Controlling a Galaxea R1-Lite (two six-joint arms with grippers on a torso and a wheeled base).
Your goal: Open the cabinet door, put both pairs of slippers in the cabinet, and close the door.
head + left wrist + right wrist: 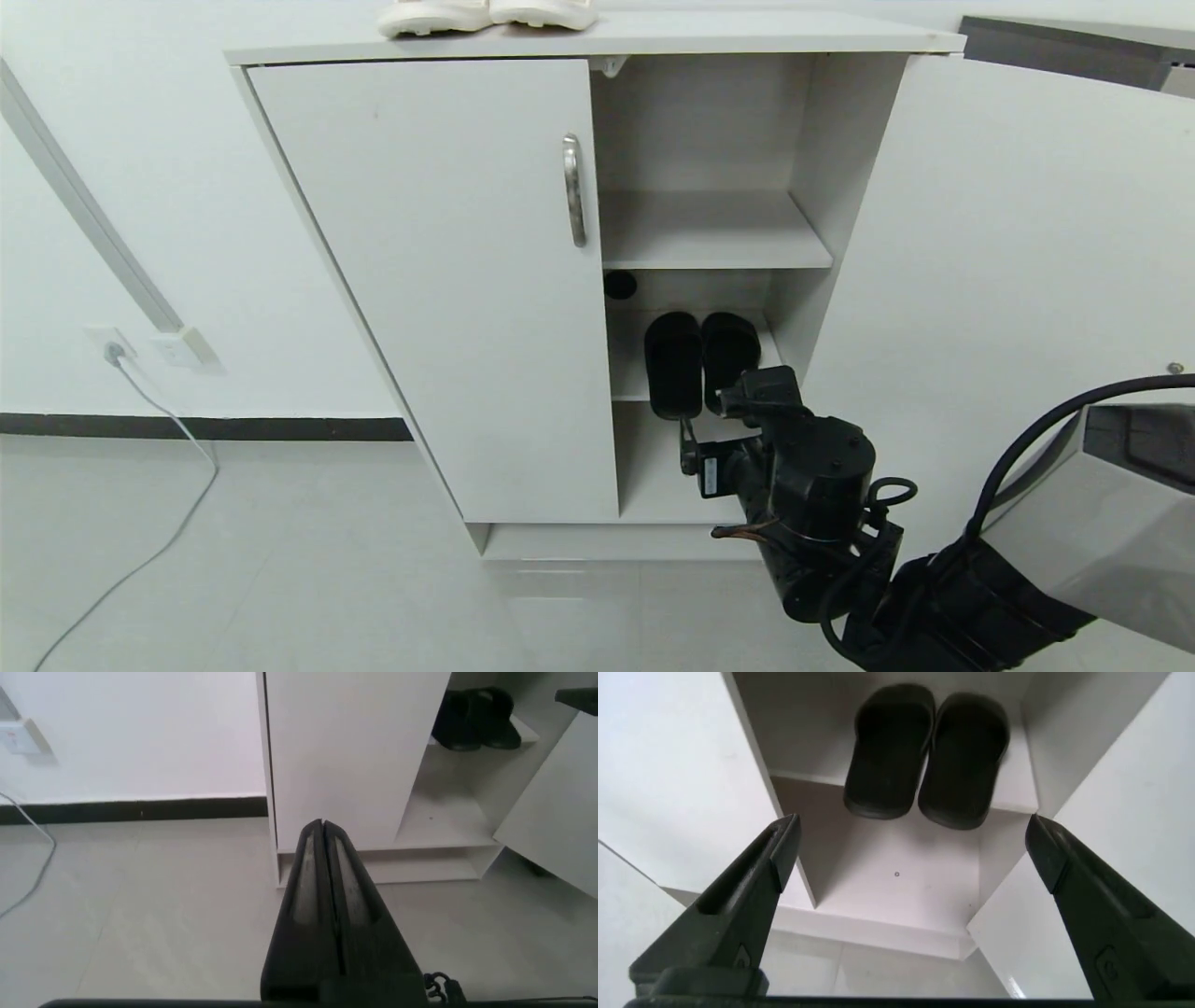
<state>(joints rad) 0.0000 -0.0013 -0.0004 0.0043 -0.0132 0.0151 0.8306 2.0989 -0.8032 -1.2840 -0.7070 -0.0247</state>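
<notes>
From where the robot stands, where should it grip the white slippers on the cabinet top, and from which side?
Probably their near ends, from the front and above: the white slippers lie side by side at the front edge of the cabinet top, so the open right gripper might pinch both.

My gripper (910, 826), spread wide, faces the black slippers (926, 756) lying side by side on a shelf (805, 735) at twelve o'clock, ends overhanging its edge.

cabinet (420, 280): smooth matt white board | handle (573, 189): brushed metal | black slippers (674, 364): matt, rubbery | white slippers (485, 14): smooth | floor (280, 579): glossy smooth tile
</notes>
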